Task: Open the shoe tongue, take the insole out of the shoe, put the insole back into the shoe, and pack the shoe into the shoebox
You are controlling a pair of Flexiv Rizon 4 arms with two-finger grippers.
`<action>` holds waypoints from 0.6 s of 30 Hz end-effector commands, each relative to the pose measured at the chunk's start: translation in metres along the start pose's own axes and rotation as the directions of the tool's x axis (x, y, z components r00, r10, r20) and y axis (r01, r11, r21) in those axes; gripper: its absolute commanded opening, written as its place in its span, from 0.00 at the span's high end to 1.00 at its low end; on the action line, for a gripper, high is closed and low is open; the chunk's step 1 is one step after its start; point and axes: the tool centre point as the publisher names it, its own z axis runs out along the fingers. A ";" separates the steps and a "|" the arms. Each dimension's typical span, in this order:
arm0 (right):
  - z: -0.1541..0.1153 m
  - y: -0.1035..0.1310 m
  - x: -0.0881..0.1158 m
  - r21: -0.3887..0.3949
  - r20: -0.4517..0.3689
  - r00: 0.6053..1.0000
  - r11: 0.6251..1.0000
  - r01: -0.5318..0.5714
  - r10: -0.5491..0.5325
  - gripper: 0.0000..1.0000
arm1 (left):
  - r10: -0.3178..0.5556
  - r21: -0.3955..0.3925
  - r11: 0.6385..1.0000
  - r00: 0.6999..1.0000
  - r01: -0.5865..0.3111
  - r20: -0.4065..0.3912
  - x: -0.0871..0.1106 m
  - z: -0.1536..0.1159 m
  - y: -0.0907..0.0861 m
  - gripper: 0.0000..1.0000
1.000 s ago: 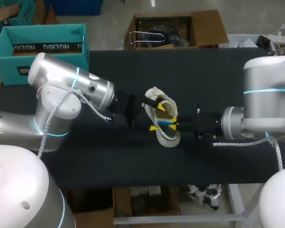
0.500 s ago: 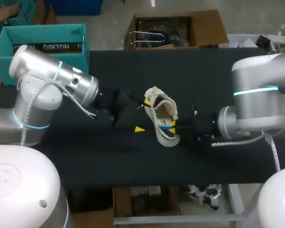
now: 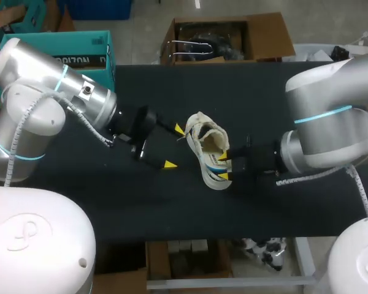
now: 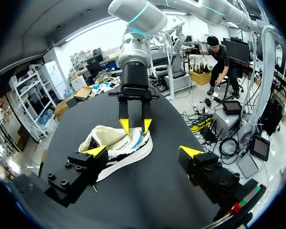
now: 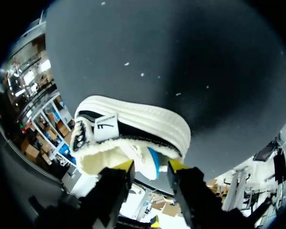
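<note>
Left hand (image 3: 174,147) sits between shoe (image 3: 207,144) and shoebox (image 3: 86,46).

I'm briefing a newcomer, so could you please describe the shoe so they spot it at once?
Find the black table, then its middle, between the left gripper and the right gripper. The shoe lies there: cream, fleece-lined, ribbed pale sole, the only soft, light thing on it.

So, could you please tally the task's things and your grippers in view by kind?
shoe: 1
insole: 1
shoebox: 1
grippers: 2, the left gripper and the right gripper
Total: 5
</note>
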 end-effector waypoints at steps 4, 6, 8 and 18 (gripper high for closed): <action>-0.020 -0.026 0.008 -0.012 0.038 0.998 0.998 0.055 -0.055 0.96 | -0.091 -0.034 0.995 0.995 0.092 0.038 0.010 -0.014 0.006 0.00; -0.016 -0.029 0.010 0.000 0.042 0.997 0.998 0.070 -0.070 1.00 | -0.123 -0.038 0.991 0.991 0.125 0.048 0.011 -0.019 0.009 0.00; -0.011 -0.029 0.014 0.025 0.051 0.994 0.995 0.092 -0.093 1.00 | -0.153 -0.034 0.987 0.987 0.155 0.054 0.012 -0.024 0.012 0.00; 0.032 -0.020 0.027 0.050 0.109 0.988 0.994 0.102 -0.107 1.00 | -0.226 -0.046 0.972 0.970 0.231 0.087 0.015 -0.045 0.028 0.00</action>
